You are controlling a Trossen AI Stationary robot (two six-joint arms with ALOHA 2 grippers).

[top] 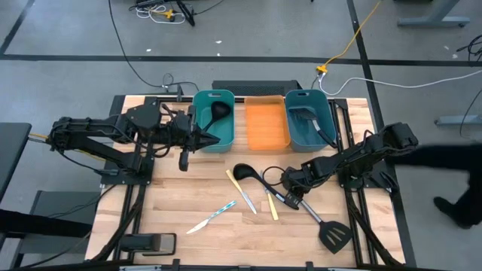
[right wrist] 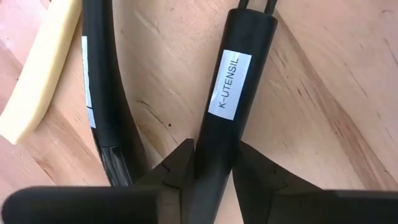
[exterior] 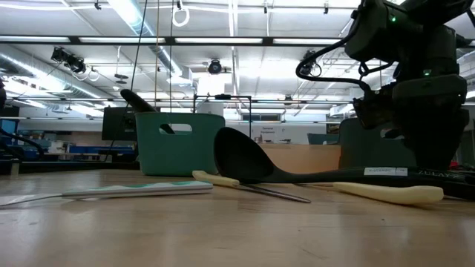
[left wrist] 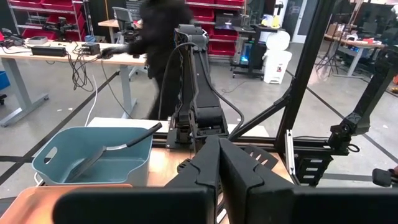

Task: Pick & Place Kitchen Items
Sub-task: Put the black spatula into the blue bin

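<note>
On the left we saw the left claw [top: 205, 141], its fingers together and holding nothing, hanging over the left teal bin [top: 202, 100], a smooth plastic tub with a black ladle [top: 219, 112] leaning inside. Beside it sat the flat orange tray [top: 266, 125], and beyond that the right teal bin [top: 295, 98], which held a black spatula [top: 310, 120].

On the pale wooden bench [top: 188, 196] lay a slim knife with a light-blue handle [top: 212, 217], then a knife with a pale yellow handle [top: 242, 190], then a black spoon [top: 251, 174] with a rounded bowl, and a short pale yellow handle [top: 272, 205] next to it.

Further right, the right claw [top: 290, 197] was down at the bench, its two fingers [right wrist: 176, 169] pressed on either side of the round black handle of a slotted spatula [top: 330, 229]. That handle carried a white label reading K-UTENSIL [right wrist: 233, 83]. The spatula's broad blade lay on the bench, past the claw toward the near edge. The spoon's curved black handle lay just beside the gripped one.
</note>
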